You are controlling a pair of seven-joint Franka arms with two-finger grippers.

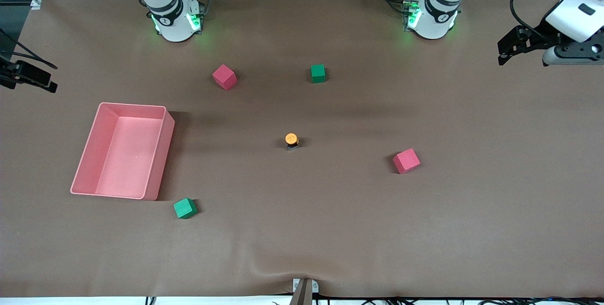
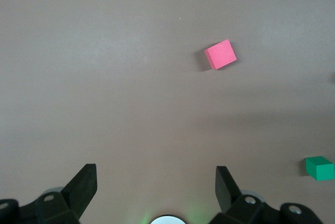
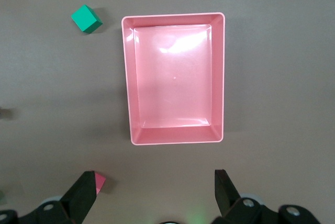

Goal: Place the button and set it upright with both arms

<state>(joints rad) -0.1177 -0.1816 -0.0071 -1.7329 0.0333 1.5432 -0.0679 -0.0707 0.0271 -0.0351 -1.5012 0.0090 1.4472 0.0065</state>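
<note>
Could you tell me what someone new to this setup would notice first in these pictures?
The large pink tray at the right arm's end of the table stands out, with nothing in it. Near the table's middle stands the tiny button, orange cap up, among scattered pink and green cubes. The left gripper and the right gripper both hang open, high over the table's two ends.

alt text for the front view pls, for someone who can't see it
A tiny orange-capped button stands mid-table on a brown mat, among two pink cubes and two green cubes, with an empty pink tray toward the right arm's end. The left gripper and right gripper hang at the table's ends.
</note>
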